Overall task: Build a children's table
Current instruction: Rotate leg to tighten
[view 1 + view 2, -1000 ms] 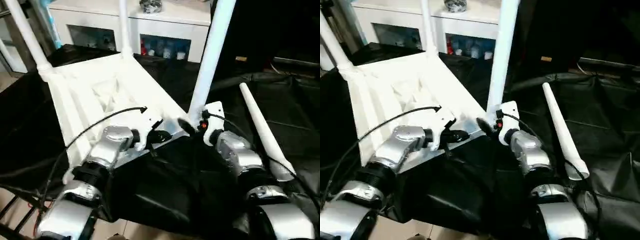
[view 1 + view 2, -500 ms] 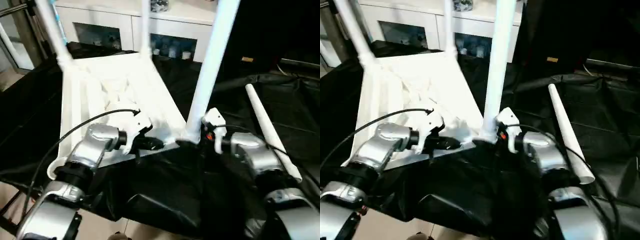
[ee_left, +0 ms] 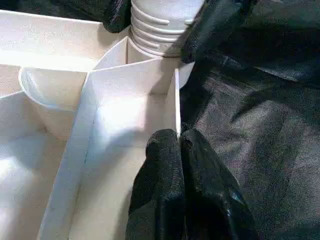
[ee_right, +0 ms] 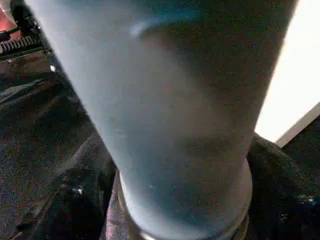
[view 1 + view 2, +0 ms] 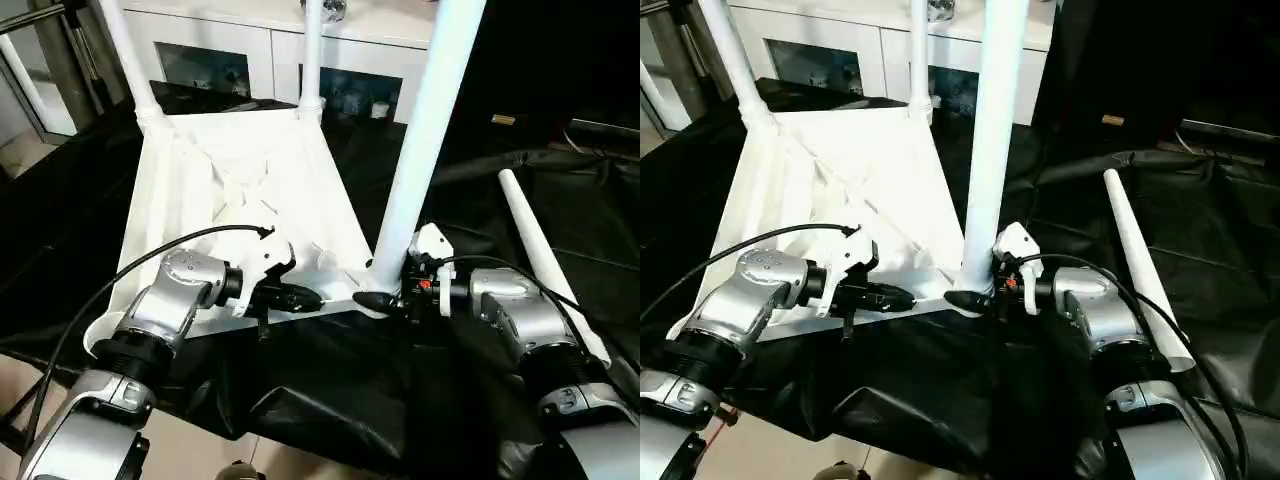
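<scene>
Table top: upside down on black sheeting, centre-left of the head view, ribbed underside up; three legs stand in its sockets.
Near leg: upright in the near right corner socket, centre of frame.
Loose leg: lying on the sheeting at right, well apart from the top; judged the last one to fit.
Right gripper: fingers spread either side of the near leg's base; whether they press it I cannot tell.
Left gripper: fingers pinched together on the thin rim wall beside that socket.
Doing it well: hold the rim steady, keep the leg straight while seating it.
In the way: white cabinet at upper frame; wrist cables near the rim.
</scene>
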Available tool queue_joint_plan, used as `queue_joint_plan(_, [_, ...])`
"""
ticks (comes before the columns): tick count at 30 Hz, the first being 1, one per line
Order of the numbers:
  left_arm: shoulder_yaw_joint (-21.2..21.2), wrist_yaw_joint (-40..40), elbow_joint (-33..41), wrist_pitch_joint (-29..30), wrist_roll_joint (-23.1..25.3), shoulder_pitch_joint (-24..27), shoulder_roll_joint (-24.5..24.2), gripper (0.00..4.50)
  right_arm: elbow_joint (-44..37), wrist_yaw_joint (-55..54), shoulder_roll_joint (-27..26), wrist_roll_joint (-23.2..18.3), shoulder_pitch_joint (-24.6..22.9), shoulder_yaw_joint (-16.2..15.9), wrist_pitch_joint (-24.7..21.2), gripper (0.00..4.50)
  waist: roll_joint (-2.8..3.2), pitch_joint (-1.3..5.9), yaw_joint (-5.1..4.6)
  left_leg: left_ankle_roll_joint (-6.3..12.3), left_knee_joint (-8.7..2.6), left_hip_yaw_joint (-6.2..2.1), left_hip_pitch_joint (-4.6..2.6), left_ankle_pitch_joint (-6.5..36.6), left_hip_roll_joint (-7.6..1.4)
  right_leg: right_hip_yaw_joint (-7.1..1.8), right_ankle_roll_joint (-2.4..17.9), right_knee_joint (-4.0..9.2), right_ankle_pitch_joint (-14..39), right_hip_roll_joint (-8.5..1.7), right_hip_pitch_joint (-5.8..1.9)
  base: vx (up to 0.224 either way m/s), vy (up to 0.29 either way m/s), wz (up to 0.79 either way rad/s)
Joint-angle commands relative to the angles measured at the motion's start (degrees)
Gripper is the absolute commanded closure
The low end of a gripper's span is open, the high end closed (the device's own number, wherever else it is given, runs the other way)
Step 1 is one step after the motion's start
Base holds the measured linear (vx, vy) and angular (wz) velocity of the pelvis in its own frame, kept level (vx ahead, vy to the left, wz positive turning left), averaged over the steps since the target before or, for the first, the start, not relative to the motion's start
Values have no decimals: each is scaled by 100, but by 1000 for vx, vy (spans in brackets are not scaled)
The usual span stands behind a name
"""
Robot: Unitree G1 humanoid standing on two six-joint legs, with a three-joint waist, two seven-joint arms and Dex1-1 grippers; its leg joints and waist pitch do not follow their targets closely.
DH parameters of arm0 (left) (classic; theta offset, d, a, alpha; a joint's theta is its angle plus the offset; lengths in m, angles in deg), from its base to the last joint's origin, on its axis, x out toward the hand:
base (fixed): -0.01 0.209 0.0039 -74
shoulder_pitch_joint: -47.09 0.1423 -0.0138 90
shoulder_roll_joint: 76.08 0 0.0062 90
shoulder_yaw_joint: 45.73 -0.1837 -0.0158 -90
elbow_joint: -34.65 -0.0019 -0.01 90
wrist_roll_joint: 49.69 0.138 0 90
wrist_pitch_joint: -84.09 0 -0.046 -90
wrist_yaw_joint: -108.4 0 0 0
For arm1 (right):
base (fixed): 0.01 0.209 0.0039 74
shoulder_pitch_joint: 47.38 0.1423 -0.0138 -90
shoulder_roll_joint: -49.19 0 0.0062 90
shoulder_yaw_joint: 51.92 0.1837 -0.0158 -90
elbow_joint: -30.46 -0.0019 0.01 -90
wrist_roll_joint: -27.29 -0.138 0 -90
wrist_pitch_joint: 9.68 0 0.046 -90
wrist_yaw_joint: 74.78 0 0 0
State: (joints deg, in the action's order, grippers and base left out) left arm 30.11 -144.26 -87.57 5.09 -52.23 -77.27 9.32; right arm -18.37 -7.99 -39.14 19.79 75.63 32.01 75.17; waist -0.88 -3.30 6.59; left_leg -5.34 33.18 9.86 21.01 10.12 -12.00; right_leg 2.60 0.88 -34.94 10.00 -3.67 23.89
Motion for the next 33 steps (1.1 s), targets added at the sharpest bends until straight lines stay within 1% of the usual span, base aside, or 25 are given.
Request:
queue_joint_plan(1, [-101, -97, 297, -20, -131, -37, 174, 450, -97, 74, -118, -84, -106, -108, -128, 134, -17, 417, -7, 344, -328, 40, -48, 826, -114, -194, 1396, 330, 681, -366, -355, 0, 0, 0])
queue_joint_plan(4, [16, 372, 125, 20, -94, -120, 356, 450, 17, -433, -360, -146, -146, 66, -193, 149, -3, 410, -1, 324, -331, 42, -50, 855, -117, -196, 1396, 339, 713, -370, -341, 0, 0, 0])
queue_joint_plan(6, [90, 666, 20, 49, -72, -193, 480, 450, 244, -1045, -555, -41, -93, 166, -127, 160, -7, 381, -45, 189, -359, 30, -60, 1087, -102, -198, 1307, 392, 1143, -385, -321, 0, 0, 0])
queue_joint_plan(7, [151, 939, -65, 63, -38, -254, 586, 450, 454, -1604, -709, 86, -30, 225, -29, 163, 6, 387, -52, 134, -364, 19, -69, 1146, -105, -199, 1280, 401, 1273, -399, -321, 0, 0, 0])
queue_joint_plan(8, [158, 973, -76, 65, -33, -261, 599, 450, 480, -1675, -729, 103, -22, 232, -17, 165, -10, 374, -83, 63, -377, 17, -82, 1278, -91, -199, 1202, 439, 1556, -396, -313, 0, 0, 0])
queue_joint_plan(9, [173, 1127, -126, 67, 6, -299, 661, 450, 653, -2108, -853, 151, 50, 305, -24, 166, -2, 373, -108, 20, -391, 2, -65, 1300, -89, -200, 1119, 446, 1705, -397, -321, 0, 0, 0])
queue_joint_plan(11, [207, 1471, -248, 79, 90, -385, 790, 450, 941, -2816, -1085, 200, 176, 423, 23, 168, -3, 366, -160, -21, -395, -4, -86, 1408, -80, -199, 1027, 490, 1940, -396, -303, 0, 0, 0])
queue_joint_plan(12, [237, 1715, -332, 97, 132, -448, 897, 450, 1147, -3320, -1256, 224, 274, 507, 42, 168, 4, 355, -196, -41, -404, -12, -63, 1441, -71, -198, 994, 486, 2033, -388, -307, 0, 0, 0])
queue_joint_plan(13, [242, 1751, -344, 100, 138, -457, 914, 450, 1179, -3394, -1282, 227, 289, 519, 45, 168, 5, 357, -199, -51, -403, -10, -67, 1455, -66, -195, 967, 499, 2102, -389, -300, 0, 0, 0])
queue_joint_plan(15, [321, 2413, -482, 190, 195, -585, 1229, 450, 1481, -4020, -1671, 380, 463, 501, 367, 168, -5, 344, -215, -64, -392, -8, -112, 1650, -58, -193, 864, 557, 2504, -397, -259, 0, 0, 0])
queue_joint_plan(16, [321, 2434, -485, 192, 197, -588, 1246, 450, 1497, -4029, -1691, 387, 474, 494, 384, 168, -8, 353, -208, -53, -388, -7, -110, 1630, -61, -197, 849, 560, 2510, -406, -262, 0, 0, 0])
queue_joint_plan(17, [318, 2551, -497, 196, 209, -603, 1347, 450, 1607, -4086, -1812, 430, 549, 452, 484, 114, -3, 348, -206, -24, -394, -7, -103, 1636, -65, -198, 833, 561, 2496, -396, -252, 0, 0, 0])
queue_joint_plan(18, [295, 2525, -454, 210, 197, -586, 1384, 450, 1632, -3975, -1870, 404, 587, 438, 491, 114, -7, 353, -203, 6, -398, -9, -90, 1617, -60, -195, 829, 556, 2422, -384, -264, 0, 0, 0])
queue_joint_plan(19, [279, 2495, -422, 221, 187, -571, 1399, 450, 1642, -3886, -1899, 374, 608, 435, 484, 101, -6, 354, -198, 20, -401, -10, -83, 1601, -63, -196, 831, 549, 2364, -381, -270, 0, 0, 0])
queue_joint_plan(20, [273, 2486, -417, 221, 188, -569, 1406, 450, 1655, -3853, -1910, 358, 623, 446, 478, 101, -82, 357, -204, 56, -404, 0, -66, 1555, -70, -195, 846, 537, 2233, -372, -276, 0, 0, 0])
queue_joint_plan(21, [247, 2432, -384, 216, 190, -550, 1406, 450, 1686, -3753, -1924, 331, 670, 464, 476, 95, -35, 361, -192, 63, -410, -12, -64, 1505, -74, -199, 880, 509, 2131, -384, -285, 0, 0, 0])
queue_joint_plan(22, [247, 2393, -350, 222, 188, -528, 1379, 450, 1719, -3741, -1890, 381, 703, 434, 519, 95, -33, 363, -200, 66, -412, -13, -60, 1482, -77, -198, 895, 501, 2067, -380, -289, 0, 0, 0])
queue_joint_plan(23, [247, 2321, -303, 223, 180, -494, 1333, 450, 1748, -3700, -1830, 454, 732, 381, 587, 64, -83, 368, -214, 77, -402, 1, -57, 1455, -76, -199, 945, 496, 1955, -376, -285, 0, 0, 0])
queue_joint_plan(24, [244, 2244, -266, 212, 167, -463, 1287, 450, 1752, -3628, -1768, 507, 737, 333, 646, 56, -58, 369, -206, 89, -399, 0, -57, 1419, -71, -202, 970, 484, 1894, -382, -292, 0, 0, 0])
queue_joint_plan(27, [204, 1937, -121, 178, 101, -334, 1068, 450, 1698, -3196, -1568, 470, 718, 327, 763, 48, -54, 374, -222, 143, -394, 3, -34, 1341, -74, -204, 1041, 458, 1656, -380, -316, 0, 0, 0])
queue_joint_plan(29, [176, 1745, -17, 175, 53, -248, 927, 450, 1635, -2791, -1441, 420, 684, 298, 810, 48, -83, 386, -239, 234, -381, 0, -13, 1224, -83, -201, 1115, 420, 1437, -390, -346, 0, 0, 0])
queue_joint_plan(30, [154, 1460, 121, 150, -7, -136, 738, 450, 1419, -2122, -1275, 309, 582, 243, 763, 48, -57, 407, -241, 291, -364, 2, -24, 1094, -97, -199, 1188, 403, 1239, -393, -349, 0, 0, 0])
queue_joint_plan(31, [149, 1363, 163, 139, -27, -102, 681, 450, 1339, -1925, -1226, 275, 545, 222, 748, 48, -59, 418, -241, 330, -347, 7, -9, 989, -99, -203, 1245, 374, 1029, -388, -361, 0, 0, 0])
queue_joint_plan(32, [148, 1333, 178, 139, -33, -91, 659, 450, 1309, -1867, -1205, 266, 531, 212, 738, 48, -65, 413, -249, 405, -339, 18, 6, 808, -94, -203, 1344, 339, 663, -366, -364, 0, 0, 0])
queue_joint_plan(33, [148, 1170, 260, 151, -61, -29, 531, 450, 1167, -1549, -1081, 225, 463, 156, 691, 48, -104, 410, -253, 443, -339, 23, 8, 760, -99, -200, 1373, 332, 558, -362, -368, 0, 0, 0])
